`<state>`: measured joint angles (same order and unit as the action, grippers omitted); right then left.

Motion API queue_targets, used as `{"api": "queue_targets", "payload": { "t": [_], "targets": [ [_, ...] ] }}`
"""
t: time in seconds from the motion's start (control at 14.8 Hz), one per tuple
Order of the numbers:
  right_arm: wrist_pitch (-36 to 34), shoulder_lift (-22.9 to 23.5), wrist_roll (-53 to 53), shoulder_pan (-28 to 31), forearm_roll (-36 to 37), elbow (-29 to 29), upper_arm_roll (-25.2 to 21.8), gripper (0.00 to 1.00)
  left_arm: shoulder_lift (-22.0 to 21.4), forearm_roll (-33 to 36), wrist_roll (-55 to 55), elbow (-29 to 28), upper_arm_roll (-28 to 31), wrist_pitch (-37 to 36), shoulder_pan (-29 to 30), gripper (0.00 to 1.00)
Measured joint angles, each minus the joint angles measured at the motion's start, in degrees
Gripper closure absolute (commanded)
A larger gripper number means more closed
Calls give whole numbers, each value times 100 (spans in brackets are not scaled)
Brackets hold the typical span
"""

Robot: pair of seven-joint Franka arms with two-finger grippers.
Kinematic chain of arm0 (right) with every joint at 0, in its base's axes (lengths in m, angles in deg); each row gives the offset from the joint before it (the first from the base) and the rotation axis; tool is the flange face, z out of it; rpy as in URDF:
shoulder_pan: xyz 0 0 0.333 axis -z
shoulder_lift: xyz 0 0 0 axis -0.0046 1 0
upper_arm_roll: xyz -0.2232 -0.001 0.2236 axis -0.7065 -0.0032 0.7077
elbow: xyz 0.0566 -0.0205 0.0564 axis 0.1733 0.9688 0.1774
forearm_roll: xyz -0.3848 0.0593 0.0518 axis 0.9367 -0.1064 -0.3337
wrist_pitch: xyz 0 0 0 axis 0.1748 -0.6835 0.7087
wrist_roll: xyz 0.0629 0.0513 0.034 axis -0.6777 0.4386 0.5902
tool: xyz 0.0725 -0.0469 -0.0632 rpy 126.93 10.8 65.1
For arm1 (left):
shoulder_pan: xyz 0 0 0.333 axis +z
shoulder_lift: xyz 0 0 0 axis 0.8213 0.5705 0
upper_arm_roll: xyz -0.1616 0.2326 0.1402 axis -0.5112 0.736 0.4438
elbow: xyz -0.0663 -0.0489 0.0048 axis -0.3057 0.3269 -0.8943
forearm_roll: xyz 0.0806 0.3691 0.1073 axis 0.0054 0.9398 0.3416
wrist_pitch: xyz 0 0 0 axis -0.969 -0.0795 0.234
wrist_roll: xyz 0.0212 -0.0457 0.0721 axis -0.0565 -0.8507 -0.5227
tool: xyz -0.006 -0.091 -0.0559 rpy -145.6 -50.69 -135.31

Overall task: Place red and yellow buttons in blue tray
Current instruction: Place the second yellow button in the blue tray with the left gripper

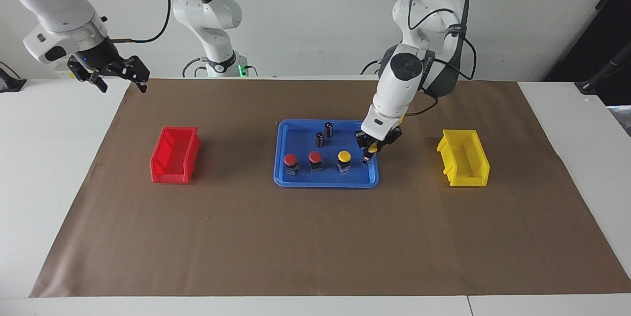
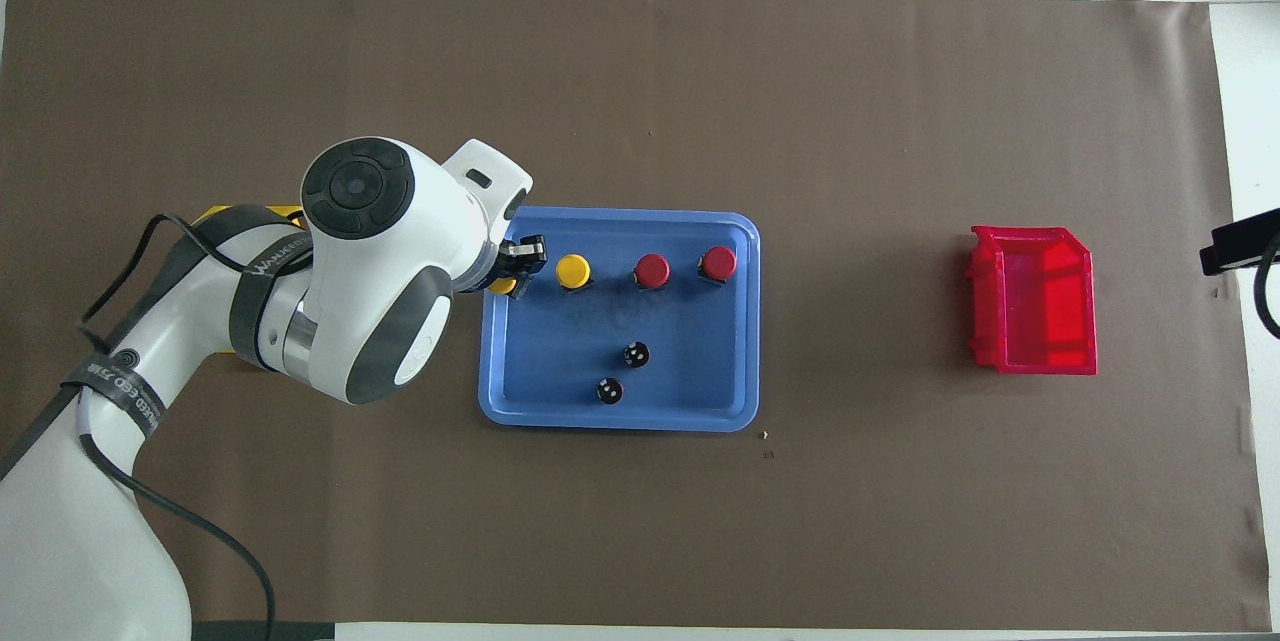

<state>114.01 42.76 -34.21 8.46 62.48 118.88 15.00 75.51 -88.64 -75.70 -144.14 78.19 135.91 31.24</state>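
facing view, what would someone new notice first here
The blue tray in the middle of the brown mat, with two red buttons and a yellow button in a row and two dark cylinders nearer the robots. The left gripper is down at the tray's edge, shut on a second yellow button. The right gripper waits raised past the red bin.

Left end effector (image 1: 370,151) grips a yellow button (image 1: 373,148) over the blue tray (image 1: 326,179); right end effector (image 1: 114,73) waits raised.

The left arm's dark band (image 2: 272,254) reads "WANLICEN" (other band lettering is illegible).
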Motion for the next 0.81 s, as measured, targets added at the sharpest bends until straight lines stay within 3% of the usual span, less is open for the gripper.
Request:
{"api": "queue_targets", "payload": {
  "t": [0.14, 0.2, 0.34, 0.41, 0.61, 0.81],
  "targets": [
    [0, 0, 0, 0, 0, 0, 0, 0, 69, 0, -30, -29, 5, 85, -28, 96],
    [0, 0, 0, 0, 1, 0, 0, 0, 86, 0, -32, -35, 5, 108, -32, 83],
    [0, 0, 0, 0, 1, 0, 0, 0, 111, 0, -32, -59, 11, 145, -33, 37],
    [0, 0, 0, 0, 1, 0, 0, 0, 118, 0, -32, -72, 21, 174, -33, 21],
    [0, 0, 0, 0, 1, 0, 0, 0, 121, 0, -32, -75, 48, 178, -33, 0],
    [-1, 0, 0, 0, 1, 0, 0, 0, 20, 138, -31, 73, 142, -255, 18, 0]
  ]
}}
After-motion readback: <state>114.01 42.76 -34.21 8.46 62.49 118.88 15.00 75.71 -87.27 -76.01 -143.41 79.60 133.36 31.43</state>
